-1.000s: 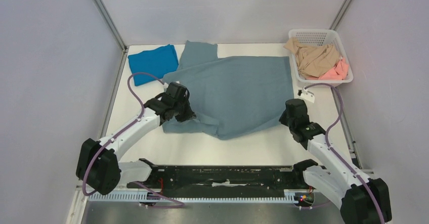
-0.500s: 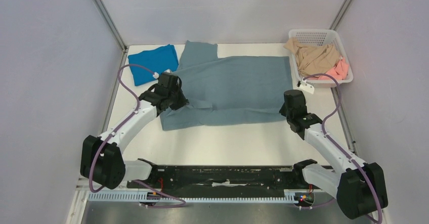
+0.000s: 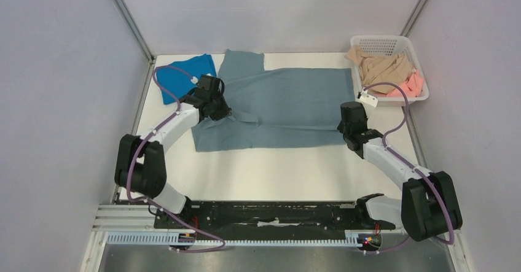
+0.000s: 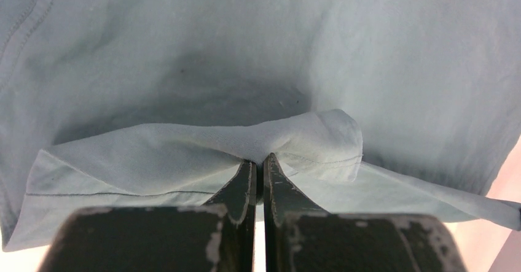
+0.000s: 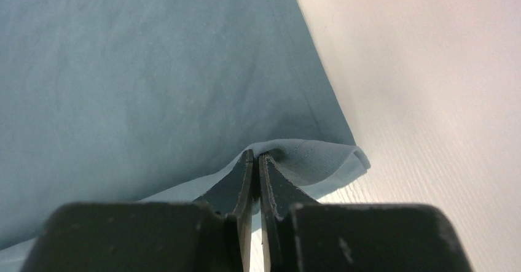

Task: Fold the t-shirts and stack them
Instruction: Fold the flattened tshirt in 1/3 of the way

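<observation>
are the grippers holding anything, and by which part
Both hold the large dusty grey-blue cloth t-shirt. The left gripper pinches a folded hem edge on its left side; the right gripper pinches the folded corner at its right edge.

grey-blue shirt [image 3: 289, 100]: soft cloth, matt, stitched hems
desk [image 3: 276, 167]: hard, smooth, a bit shiny
basket [image 3: 381, 43]: plastic, full of little holes
left tool [image 4: 258, 160]: hard, matt, scuffed edges
right tool [image 5: 255, 155]: hard, matt
</observation>
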{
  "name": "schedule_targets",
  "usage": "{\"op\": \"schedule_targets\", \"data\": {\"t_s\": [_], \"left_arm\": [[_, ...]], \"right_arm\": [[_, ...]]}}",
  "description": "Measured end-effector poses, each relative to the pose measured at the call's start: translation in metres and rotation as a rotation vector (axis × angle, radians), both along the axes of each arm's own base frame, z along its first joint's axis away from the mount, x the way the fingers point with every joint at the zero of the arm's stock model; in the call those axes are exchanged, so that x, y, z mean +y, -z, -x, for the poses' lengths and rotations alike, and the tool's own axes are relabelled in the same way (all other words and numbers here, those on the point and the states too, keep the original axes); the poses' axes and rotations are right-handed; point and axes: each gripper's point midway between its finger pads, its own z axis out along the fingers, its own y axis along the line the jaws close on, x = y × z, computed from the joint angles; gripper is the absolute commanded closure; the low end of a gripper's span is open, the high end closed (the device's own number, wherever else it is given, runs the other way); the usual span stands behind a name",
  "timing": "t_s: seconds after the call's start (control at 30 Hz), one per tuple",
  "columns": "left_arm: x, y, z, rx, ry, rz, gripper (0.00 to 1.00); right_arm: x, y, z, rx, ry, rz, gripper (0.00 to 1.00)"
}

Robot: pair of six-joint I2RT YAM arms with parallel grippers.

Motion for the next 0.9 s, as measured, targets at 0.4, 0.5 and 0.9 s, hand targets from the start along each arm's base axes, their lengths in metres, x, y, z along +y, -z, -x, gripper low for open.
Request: {"op": "schedule_targets", "data": {"t_s": [0.4, 0.5, 0.9], "left_arm": [[0.033, 0.028, -0.103, 0.048, -0.126, -0.029, 0.30], [0.037, 0.015, -0.108, 0.025, -0.130, -0.003, 0.29], [-0.029, 0.022, 0.030, 0.067, 0.136, 0.083, 0.23]], "right_arm": [[-0.003, 0.010, -0.050, -0.004, 0.025, 0.076, 0.02], [0.008, -0.007, -0.061, -0.048, -0.031, 0.049, 0.02], [0.114, 0.022, -0.005, -0.004, -0.554, -0.138, 0.02]]}}
